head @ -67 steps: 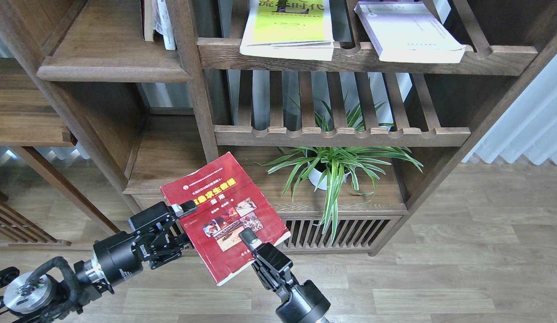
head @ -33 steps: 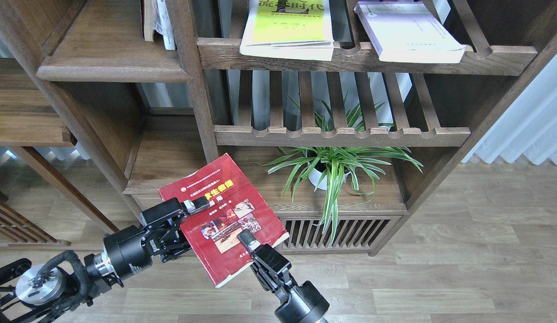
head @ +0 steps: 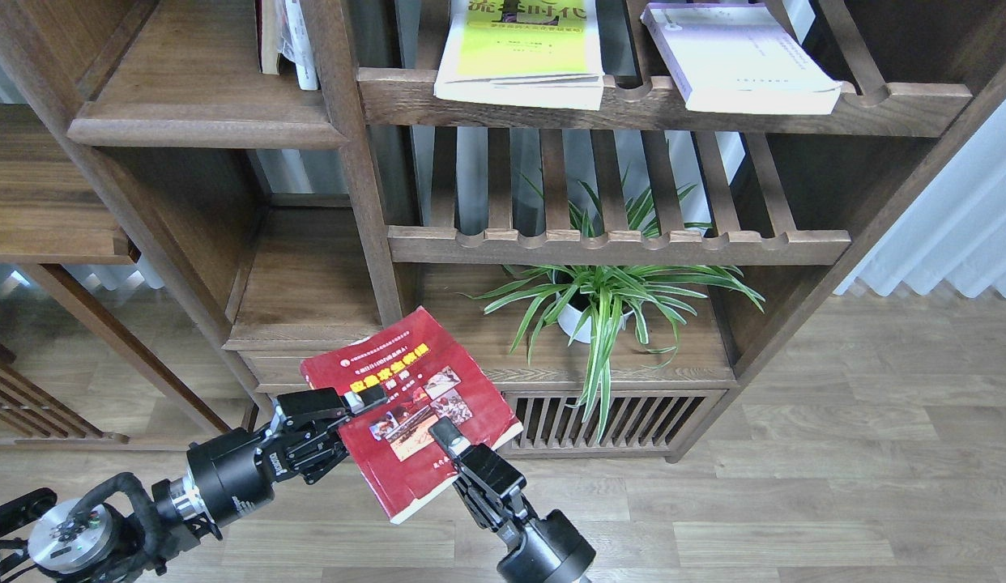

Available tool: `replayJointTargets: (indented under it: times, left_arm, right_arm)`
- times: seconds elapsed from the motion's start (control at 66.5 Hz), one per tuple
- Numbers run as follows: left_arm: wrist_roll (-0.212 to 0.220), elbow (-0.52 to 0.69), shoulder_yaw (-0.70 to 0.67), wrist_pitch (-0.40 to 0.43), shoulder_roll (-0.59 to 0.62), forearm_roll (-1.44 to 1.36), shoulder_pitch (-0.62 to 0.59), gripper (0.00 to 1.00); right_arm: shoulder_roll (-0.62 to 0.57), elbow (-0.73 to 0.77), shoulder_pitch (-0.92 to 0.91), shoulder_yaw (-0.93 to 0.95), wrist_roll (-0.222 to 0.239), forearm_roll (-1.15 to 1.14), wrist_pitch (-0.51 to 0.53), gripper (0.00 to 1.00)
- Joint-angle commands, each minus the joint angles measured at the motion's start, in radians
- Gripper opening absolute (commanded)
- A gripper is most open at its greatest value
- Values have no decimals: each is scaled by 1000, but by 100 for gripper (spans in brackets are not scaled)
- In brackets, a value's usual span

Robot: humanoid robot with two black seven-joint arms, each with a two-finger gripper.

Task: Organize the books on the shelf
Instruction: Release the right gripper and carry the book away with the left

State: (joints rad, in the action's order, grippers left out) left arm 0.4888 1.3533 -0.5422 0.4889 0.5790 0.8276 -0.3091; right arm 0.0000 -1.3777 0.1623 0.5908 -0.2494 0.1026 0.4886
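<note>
The red book (head: 406,385) with a yellow title and small photos is held tilted in the air in front of the lower cabinet. My left gripper (head: 359,402) is shut on its left edge. My right gripper (head: 449,437) is shut on its lower right edge. The yellow-green book (head: 519,50) and the pale lavender book (head: 738,58) lie on the upper slatted rack (head: 657,109). The solid shelf (head: 199,121) with a moulded front edge is at the upper left, well above both grippers.
Some upright books (head: 286,40) stand at the right end of the solid shelf. A potted spider plant (head: 604,304) stands on the low cabinet top (head: 697,356) to the right of the red book. A lower slatted rack (head: 616,243) is above the plant.
The red book has dropped a little and tilted flatter. My left gripper has moved right and down along its left edge. My right gripper has barely moved.
</note>
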Motion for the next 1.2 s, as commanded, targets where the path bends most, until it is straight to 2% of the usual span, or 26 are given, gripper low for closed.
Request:
replayJointTargets:
  times: [0.0, 0.045, 0.09, 0.105, 0.135, 0.15, 0.165, 0.18, 0.21, 0.225, 0.301, 0.346, 0.361, 0.481, 0.556, 0.737, 1.037, 1.188]
  left_arm:
    - [0, -2, 1, 0, 2, 1, 2, 2]
    - [0, -2, 1, 0, 2, 1, 2, 2]
    - [0, -2, 1, 0, 2, 1, 1, 2]
    - [0, -2, 1, 0, 2, 1, 1, 2]
    - [0, -2, 1, 0, 2, 1, 1, 2]
    - [0, -2, 1, 0, 4, 1, 2, 2]
    - [0, -3, 1, 0, 5, 1, 2, 2]
    - [0, -3, 1, 0, 7, 1, 2, 2]
    - [0, -5, 1, 0, 12, 1, 2, 2]
    - [0, -6, 1, 0, 18, -1, 2, 2]
    - [-10, -23, 1, 0, 44, -2, 2, 2]
    - [-44, -29, 1, 0, 64, -8, 2, 2]
    - [-70, -34, 1, 0, 79, -19, 2, 2]
    - [-194, -42, 1, 0, 162, -108, 4, 3]
    - [-237, -45, 1, 0, 199, -163, 4, 4]
    - [-279, -45, 2, 0, 278, -229, 21, 5]
    - [-277, -13, 7, 0, 433, -360, 119, 6]
    - [-280, -13, 1, 0, 525, -367, 124, 6]
  right_arm:
    - [0, 5, 0, 1, -1, -4, 0, 20]
    - [0, 5, 0, 3, -1, -6, 0, 29]
    - [0, 6, -1, 6, 1, -9, 0, 44]
    - [0, 8, -6, 9, 1, -15, 0, 54]
    - [0, 9, -7, 12, 1, -21, 0, 63]
    - [0, 12, -9, 20, 1, -24, 0, 74]
    - [0, 14, -9, 21, -1, -24, 0, 79]
    - [0, 19, -9, 27, -1, -26, 0, 89]
    - [0, 22, -9, 35, -2, -24, 0, 98]
    - [0, 23, -6, 44, -2, -24, 0, 99]
    - [0, 25, 9, 73, -4, -23, 0, 99]
    - [0, 26, 22, 87, -5, -23, 0, 99]
    - [0, 26, 23, 90, -5, -23, 0, 99]
    - [0, 34, 32, 130, -7, -23, 0, 99]
    - [0, 37, 39, 147, -7, -24, 0, 99]
    - [0, 68, 39, 188, -4, -26, 0, 99]
    - [0, 68, 39, 188, -1, -32, 0, 99]
    - [0, 68, 39, 191, -1, -32, 0, 99]
